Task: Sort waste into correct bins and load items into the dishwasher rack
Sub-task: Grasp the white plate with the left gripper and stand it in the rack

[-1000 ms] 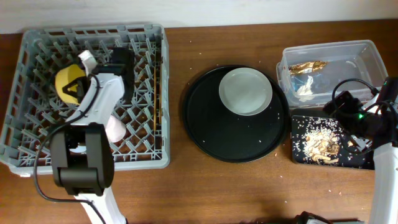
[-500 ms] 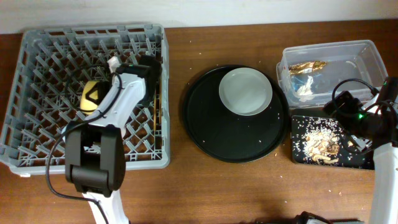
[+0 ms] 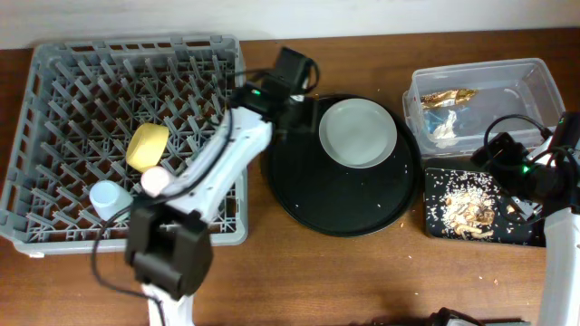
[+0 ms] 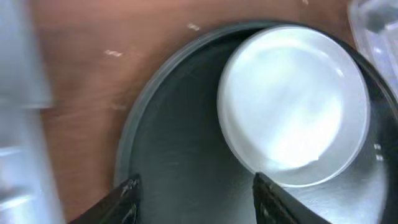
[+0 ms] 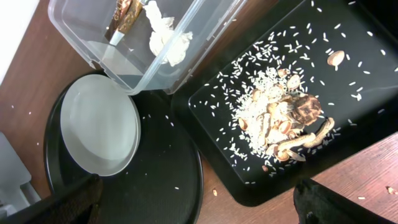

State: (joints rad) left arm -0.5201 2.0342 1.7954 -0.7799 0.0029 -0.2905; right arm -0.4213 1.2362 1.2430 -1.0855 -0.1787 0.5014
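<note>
Table (image 3: pixel 362 272): brown wood, with crumbs strewn around the trays.
Right gripper (image 5: pixel 199 208): hangs above the near-right part of the table. Its fingers sit in the two lower corners of the wrist view, spread wide, with nothing between them.
Shallow black tray (image 3: pixel 432 192): near right, just in front of the clear tub.
Food scraps (image 3: pixel 467 210): a brownish heap in the middle of the shallow tray, with rice grains (image 5: pixel 273 59) scattered around it.
Blue cup (image 3: pixel 107 196): in the near-left part of the rack, among the pegs.
Pink cup (image 3: pixel 152 181): in the rack just right of the blue cup, close against the left arm.
Yellow bowl (image 3: pixel 147 145): in the rack behind the two cups, tipped on its side.
Rack (image 3: pixel 36 226): a grey crate filling the left of the table.
Round tray (image 3: pixel 344 204): black, in the middle, between the rack and the bins.
Plate (image 3: pixel 358 133): pale grey, lying flat on the far half of the round tray.
Left gripper (image 4: pixel 199 199): over the far-left rim of the round tray, just beside the plate. Its fingers are parted and empty.
Clear tub (image 3: pixel 544 81): far right.
Tissue (image 3: pixel 442 127): inside the tub, at its left end.
Gold wrapper (image 3: pixel 449 96): inside the tub, just behind the tissue.
</note>
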